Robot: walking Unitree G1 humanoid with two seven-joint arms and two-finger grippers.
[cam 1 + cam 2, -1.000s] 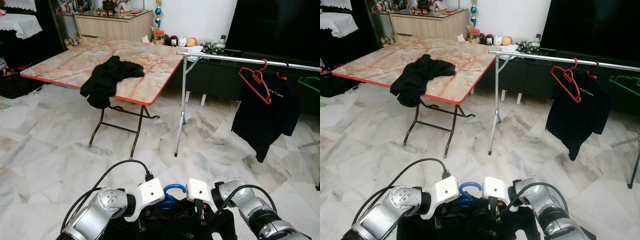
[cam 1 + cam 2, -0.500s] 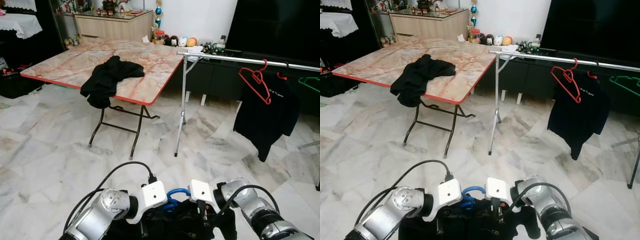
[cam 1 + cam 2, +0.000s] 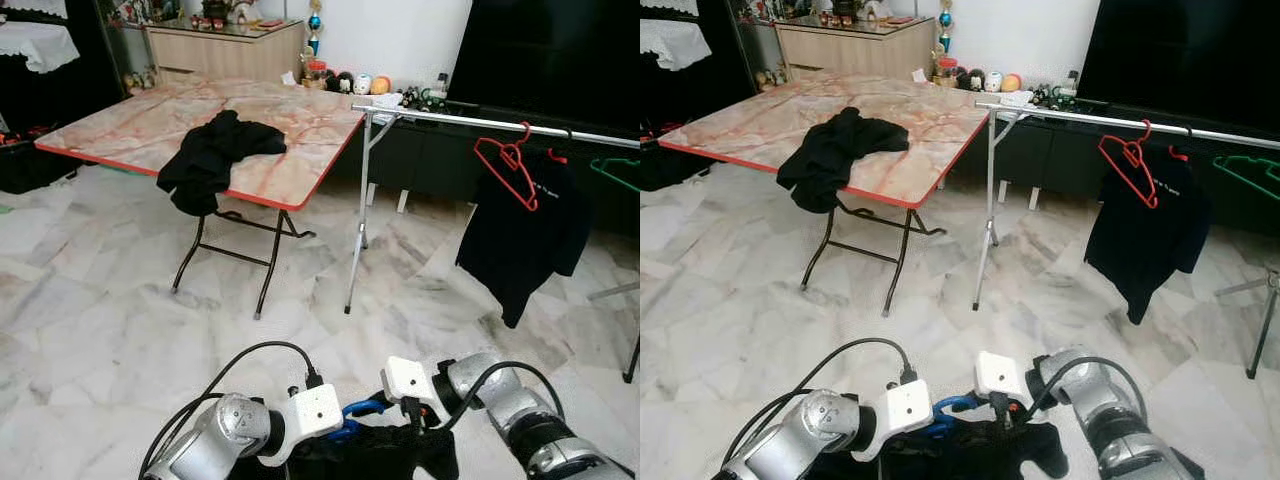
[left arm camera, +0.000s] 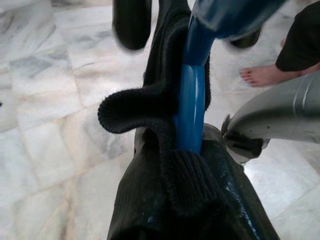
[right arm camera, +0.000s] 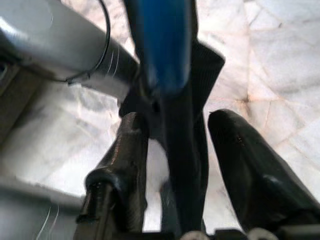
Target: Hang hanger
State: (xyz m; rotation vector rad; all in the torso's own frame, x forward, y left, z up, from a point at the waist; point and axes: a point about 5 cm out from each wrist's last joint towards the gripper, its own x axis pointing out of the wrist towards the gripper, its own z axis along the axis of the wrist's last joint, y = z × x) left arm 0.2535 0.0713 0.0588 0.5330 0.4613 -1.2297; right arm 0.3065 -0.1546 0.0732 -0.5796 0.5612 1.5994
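Blue hanger (image 3: 362,408) with black shirt (image 3: 970,445) is held low before the robot, well apart from the rail (image 3: 480,120) | left fingers (image 4: 132,22) straddle it, grip unclear; right fingers (image 5: 250,165) spread | risk: shirt could slide off (loose collar) | marble floor (image 3: 90,300), bench (image 3: 150,120), living room
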